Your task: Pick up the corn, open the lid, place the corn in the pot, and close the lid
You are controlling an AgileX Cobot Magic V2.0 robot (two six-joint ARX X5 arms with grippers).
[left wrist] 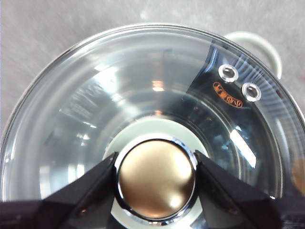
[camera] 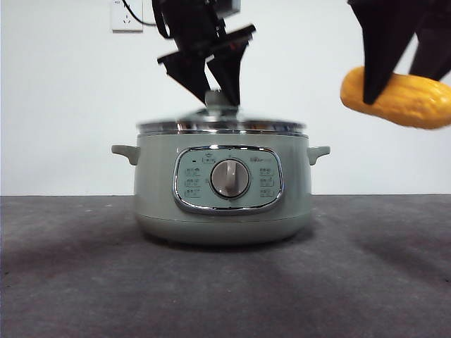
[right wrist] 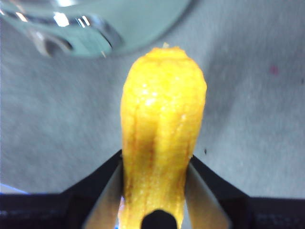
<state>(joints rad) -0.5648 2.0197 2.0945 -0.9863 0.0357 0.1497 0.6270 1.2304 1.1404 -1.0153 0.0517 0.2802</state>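
I have the left end effector pinching the lid knob to lift it, while the right end effector clamps the corn raised beside the pot, ready to drop in.

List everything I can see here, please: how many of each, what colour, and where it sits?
pot: one, pale sage green with a chrome-framed dial panel, standing on the table in the middle.
lid: one, clear glass with a chrome rim and a metal-capped knob, on top of the pot.
corn: one, glossy yellow-orange, held in the air to one side of the pot, above the table.
table: one, dark grey, under everything.
wall socket: one, white, on the white wall behind.
left gripper: one, black, its jaws on either side of the lid's knob.
right gripper: one, black, clamped on the corn.
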